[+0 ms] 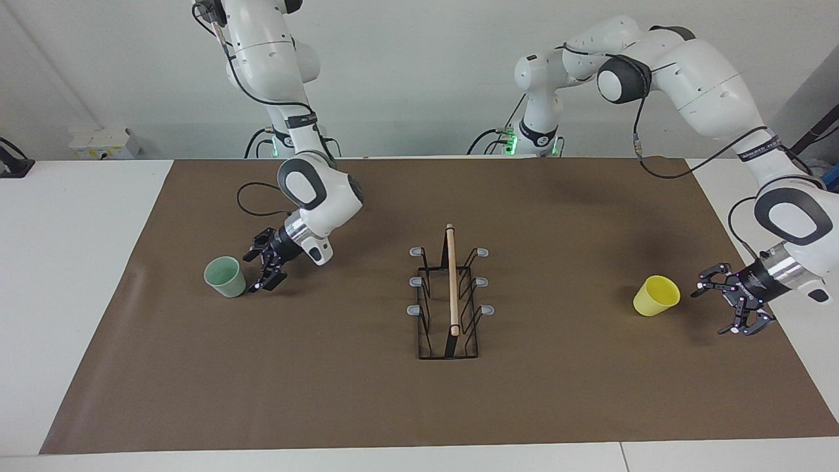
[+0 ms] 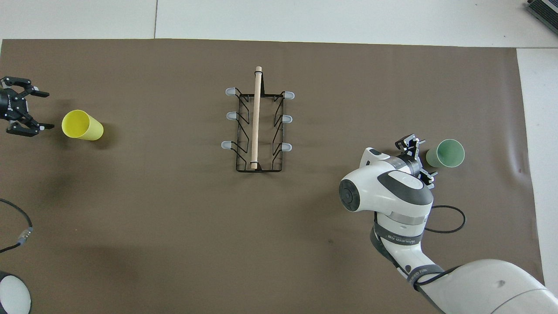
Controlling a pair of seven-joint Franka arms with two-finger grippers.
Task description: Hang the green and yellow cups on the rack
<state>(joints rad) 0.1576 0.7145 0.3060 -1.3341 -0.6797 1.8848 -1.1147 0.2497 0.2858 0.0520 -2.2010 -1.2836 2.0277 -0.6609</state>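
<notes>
1. The right tool [image 1: 259, 267], released, sits level beside the pale mint-green plastic cup [image 1: 224, 276] on the worktop, lined up for a side grasp.
2. The left tool [image 1: 727, 303], also released, points mostly down near the bright yellow plastic cup [image 1: 655, 295].
3. The black wire rack with wooden rod [image 1: 451, 292] stands between the cups, all prongs free.

It looks like a robot lab: two white arms [image 1: 314, 196] at a white table [image 1: 78, 262] with a brown mat [image 1: 328, 393].

The left gripper [image 1: 729, 307] is low, pointing mostly down, with its black fingers spread wide and nothing between them. The right gripper [image 1: 260, 267] is low too, tipped sideways, its fingers spread apart and holding nothing. Both white arms bend down.
</notes>
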